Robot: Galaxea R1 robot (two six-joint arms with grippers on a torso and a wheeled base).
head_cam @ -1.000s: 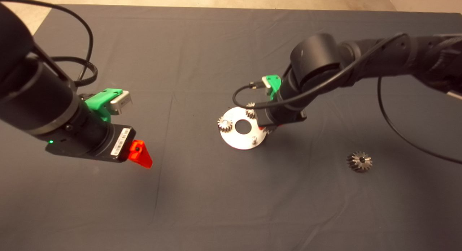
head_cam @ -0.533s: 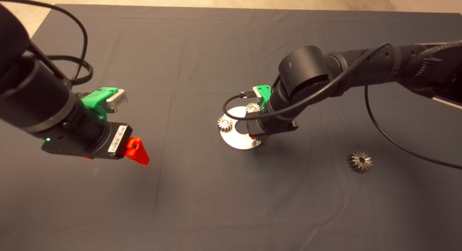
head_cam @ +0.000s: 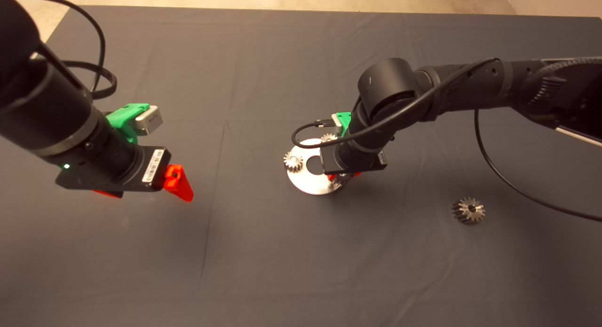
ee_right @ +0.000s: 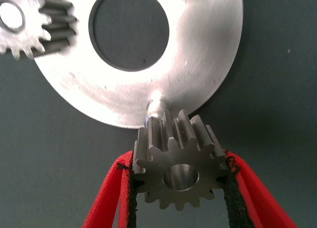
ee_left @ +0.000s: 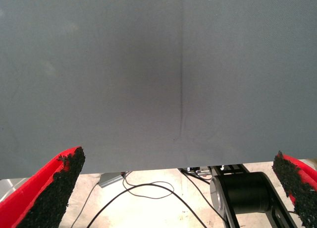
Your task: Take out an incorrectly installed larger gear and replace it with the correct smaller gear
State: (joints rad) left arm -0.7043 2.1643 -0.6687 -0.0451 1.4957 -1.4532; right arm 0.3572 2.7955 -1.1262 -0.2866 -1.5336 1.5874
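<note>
Over the last second the right arm has swung leftward in the head view, carrying its load from the plate's right edge to the lower right rim, and the left arm has drifted slightly up and left.

The right gripper now has its jaws pinched on the small gear, one pad on each flank of the teeth, bore facing the wrist camera. Just beyond the gear stands a bare pin at the rim of the plate. The gear looks very close to the pin, but the bore is not over it; the pin shows off to one side of the bore, toward the plate's big centre hole.

Further out, one seated gear sits at the plate's left edge in the head view, and another at its top edge, partly behind the arm. The large gear lies alone on the mat, lower right of the frame, well apart from the plate, so removal looks done.

The left gripper hangs over bare mat at the left, jaws spread wide, holding nothing.

Risks: lowering with the bore offset would land the gear's face on the pin tip and tilt it in the pads or jam it. A sideways push could slide the loose plate. The teeth may also clash with a seated gear instead of meshing, leaving the gear riding high.
</note>
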